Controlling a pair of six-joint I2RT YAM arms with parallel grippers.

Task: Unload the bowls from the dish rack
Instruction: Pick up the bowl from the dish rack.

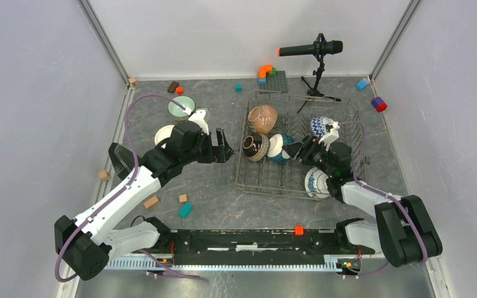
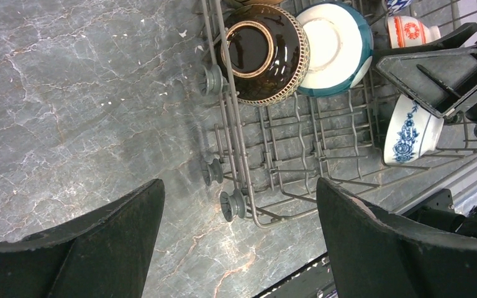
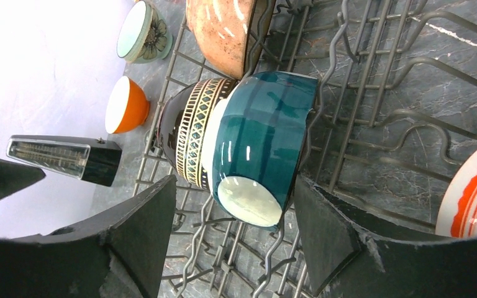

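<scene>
Plain pale grey panel walls (image 1: 236,31) enclose three sides, joined by slim aluminium corner posts (image 1: 105,40). Below lies a dark grey marbled tabletop (image 1: 217,192), evenly lit, seemingly from overhead.

Grey wire dish rack (image 1: 248,183) lying flat on bench (image 1: 223,198).
- Brown speckled bowl (image 1: 263,118) tipping on side in far left corner.
- Dark banded bowl (image 1: 254,147) and teal bowl (image 1: 278,150) standing on edge, touching; teal's pale foot pointing right.
- Red-white patterned bowl (image 2: 410,31) sitting near teal one.
- Blue-white zigzag bowl (image 1: 318,126) sitting far right.
- Blue floral bowl (image 1: 315,183) leaning near right.
- Pale green bowl (image 1: 180,107) and orange bowl (image 3: 127,105) resting upright on bench, left of rack.
</scene>
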